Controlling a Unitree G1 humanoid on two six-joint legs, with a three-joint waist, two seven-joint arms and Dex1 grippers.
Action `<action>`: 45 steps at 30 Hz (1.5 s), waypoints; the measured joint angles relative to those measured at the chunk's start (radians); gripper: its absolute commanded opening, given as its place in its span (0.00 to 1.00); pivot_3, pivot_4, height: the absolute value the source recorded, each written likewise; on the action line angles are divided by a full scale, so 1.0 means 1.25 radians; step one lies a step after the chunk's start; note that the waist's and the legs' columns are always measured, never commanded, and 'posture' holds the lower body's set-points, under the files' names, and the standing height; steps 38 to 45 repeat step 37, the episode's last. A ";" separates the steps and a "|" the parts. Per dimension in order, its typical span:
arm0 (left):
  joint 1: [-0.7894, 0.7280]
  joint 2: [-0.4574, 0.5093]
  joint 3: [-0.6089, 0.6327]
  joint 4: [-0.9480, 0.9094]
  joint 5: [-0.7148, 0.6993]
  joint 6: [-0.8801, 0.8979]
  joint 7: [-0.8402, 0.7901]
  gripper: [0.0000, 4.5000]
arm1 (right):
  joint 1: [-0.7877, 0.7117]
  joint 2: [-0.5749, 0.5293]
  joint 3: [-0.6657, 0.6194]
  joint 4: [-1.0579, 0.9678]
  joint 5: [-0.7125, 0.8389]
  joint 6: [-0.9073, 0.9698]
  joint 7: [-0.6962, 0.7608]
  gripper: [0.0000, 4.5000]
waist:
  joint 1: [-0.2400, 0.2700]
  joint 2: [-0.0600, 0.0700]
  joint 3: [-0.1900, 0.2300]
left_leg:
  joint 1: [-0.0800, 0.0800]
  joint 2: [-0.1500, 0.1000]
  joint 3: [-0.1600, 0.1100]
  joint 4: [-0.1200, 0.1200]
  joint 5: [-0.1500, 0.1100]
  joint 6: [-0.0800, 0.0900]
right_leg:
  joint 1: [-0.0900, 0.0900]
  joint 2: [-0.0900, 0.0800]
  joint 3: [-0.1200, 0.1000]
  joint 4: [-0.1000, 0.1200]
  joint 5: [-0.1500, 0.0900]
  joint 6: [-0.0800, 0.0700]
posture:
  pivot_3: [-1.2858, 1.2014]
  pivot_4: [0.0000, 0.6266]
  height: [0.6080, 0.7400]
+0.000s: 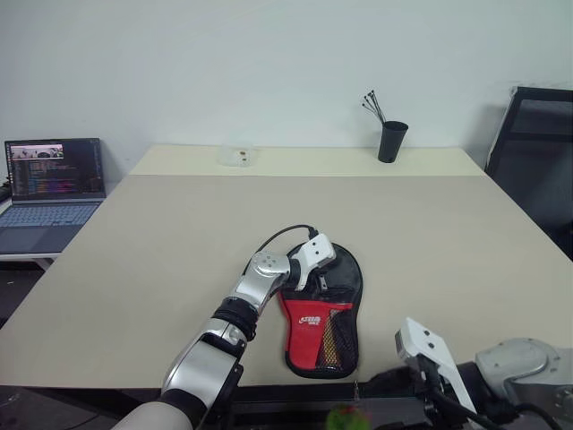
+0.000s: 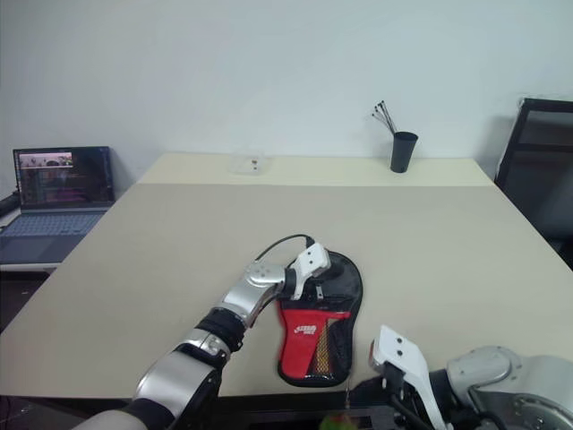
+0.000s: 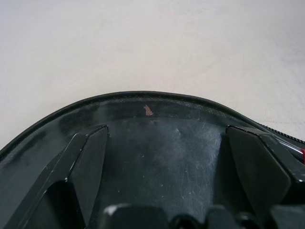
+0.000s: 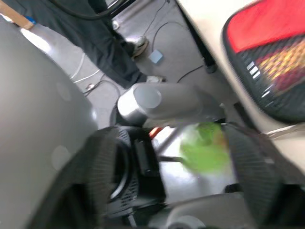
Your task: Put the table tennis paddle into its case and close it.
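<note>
Right gripper (image 4: 171,157) nearest, below near table edge, fingers spread apart, nothing between them; blurred green object (image 4: 205,148) just beyond. Case (image 1: 324,313) flat on table (image 1: 161,260) close to near edge, round black end away, red panel and mesh pocket toward robot. Left gripper (image 3: 167,157) resting on round end of case, fingers (image 3: 88,162) wide apart, pressed on black surface. Paddle itself not distinguishable. Laptop (image 1: 52,193) far left, black cup (image 1: 391,141) at far side, chair (image 1: 537,152) right.
</note>
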 measured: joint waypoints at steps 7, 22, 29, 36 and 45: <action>0.019 0.029 0.005 -0.049 -0.009 0.013 -0.008 0.96 | -0.130 0.041 0.018 0.206 -0.172 -0.146 -0.015 0.94 | -0.005 0.000 0.000 | -0.001 0.001 0.001 -0.001 0.000 0.000 | -0.001 0.001 0.001 -0.001 0.000 0.000 | 0.52 0.24 1.00; 0.374 0.334 0.236 -0.592 -0.204 0.262 -0.030 0.96 | -0.346 0.281 0.094 0.753 -0.489 -0.572 0.096 0.94 | -0.024 0.002 0.005 | -0.001 0.005 0.005 -0.002 0.000 0.000 | -0.006 0.003 0.007 0.001 0.000 0.000 | 0.52 0.24 1.00; 0.494 0.355 0.316 -0.761 -0.234 0.337 0.094 0.96 | -0.434 0.285 0.095 0.954 -0.572 -0.666 0.162 0.94 | -0.005 0.003 0.006 | -0.001 0.004 0.005 -0.001 0.000 0.000 | -0.005 0.000 0.007 0.002 0.001 -0.001 | 0.52 0.24 1.00; 0.521 0.356 0.321 -0.796 -0.233 0.351 0.155 0.96 | -0.430 0.253 0.051 0.972 -0.600 -0.686 0.160 0.94 | -0.005 0.003 0.006 | -0.002 0.004 0.007 -0.002 0.000 0.000 | -0.006 -0.001 0.008 0.001 0.001 -0.001 | 0.52 0.24 1.00; 0.523 0.356 0.321 -0.793 -0.233 0.352 0.159 0.96 | -0.421 0.252 0.050 0.956 -0.601 -0.679 0.157 0.94 | -0.006 0.003 0.006 | -0.002 0.004 0.007 -0.002 0.000 0.000 | -0.006 -0.002 0.008 0.001 0.001 -0.001 | 0.52 0.24 1.00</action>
